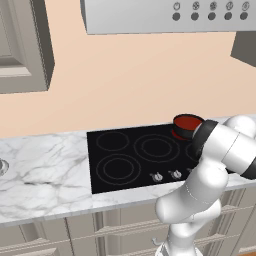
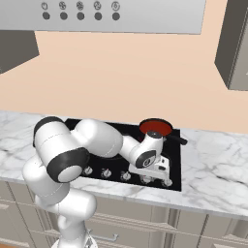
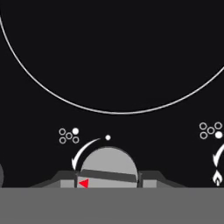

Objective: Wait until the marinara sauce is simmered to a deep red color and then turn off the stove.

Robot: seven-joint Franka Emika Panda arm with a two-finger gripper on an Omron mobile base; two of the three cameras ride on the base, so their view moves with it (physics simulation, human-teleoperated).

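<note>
The marinara sauce [image 1: 187, 121] [image 2: 155, 126] is a deep red disc inside a small dark pot [image 1: 183, 132] [image 2: 145, 129] on the back right burner of the stove [image 1: 125, 155] [image 2: 174, 157]. My gripper [image 2: 156, 177] [image 3: 109, 181] reaches down to the knob row at the stove's front edge, in front of the pot. In the hand view its two dark fingertips [image 3: 65, 180] sit on either side of a grey knob [image 3: 109, 165] with a red pointer mark, and the gripper is shut on that knob. In the left base view the arm covers the hand.
Other silver knobs [image 1: 157, 176] [image 2: 105, 173] line the stove's front. A grey hood [image 1: 165, 15] [image 2: 97, 14] with dark buttons hangs overhead. White marble counter [image 1: 40, 170] [image 2: 218, 164] runs to both sides. Wall cabinets [image 1: 22, 45] [image 2: 235, 43] flank the hood.
</note>
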